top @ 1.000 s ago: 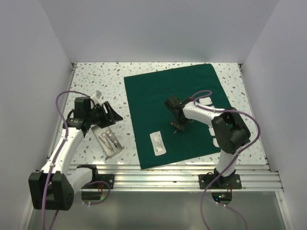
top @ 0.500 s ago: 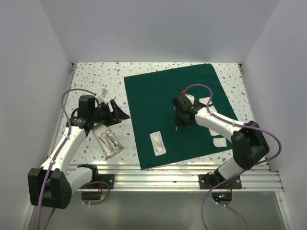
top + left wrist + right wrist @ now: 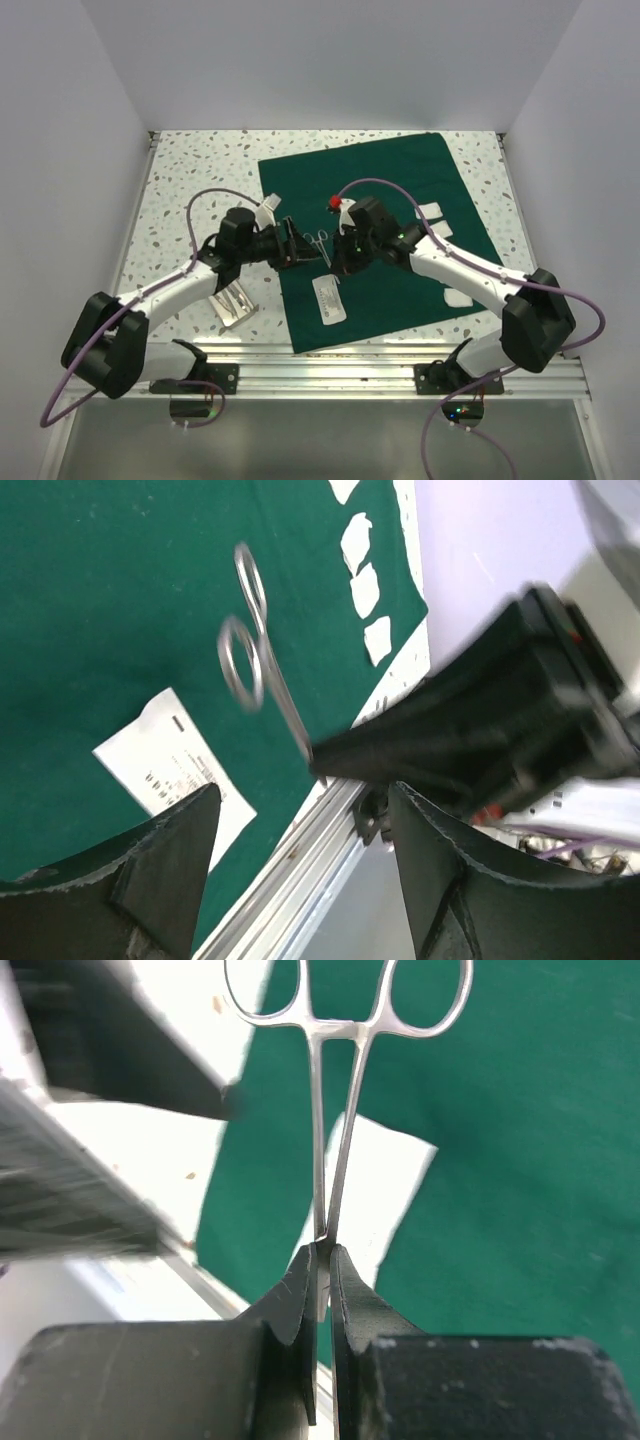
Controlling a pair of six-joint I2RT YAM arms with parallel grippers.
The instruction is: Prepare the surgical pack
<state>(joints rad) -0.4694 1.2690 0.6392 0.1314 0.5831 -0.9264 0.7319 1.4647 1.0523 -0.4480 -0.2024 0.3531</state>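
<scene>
The surgical pack, a dark green cloth (image 3: 400, 180), lies spread flat on the speckled table. It also shows in the left wrist view (image 3: 100, 630) and the right wrist view (image 3: 520, 1160). My right gripper (image 3: 338, 260) (image 3: 320, 1260) is shut on the tip end of steel forceps (image 3: 319, 238) (image 3: 340, 1110) and holds them above the cloth's left part, ring handles pointing away. My left gripper (image 3: 296, 252) (image 3: 305, 870) is open and empty, close to the left of the forceps (image 3: 250, 660), facing the right gripper.
A white paper packet (image 3: 329, 297) (image 3: 175, 770) lies on the cloth near its front edge. White gauze pieces (image 3: 432, 212) lie at the cloth's right side. A metal tray with instruments (image 3: 232, 300) lies left of the cloth. An aluminium rail (image 3: 350, 355) runs along the front.
My left arm swung right from over the tray to the cloth's left edge. My right gripper moved left and lifted the forceps off the cloth, meeting the left gripper.
</scene>
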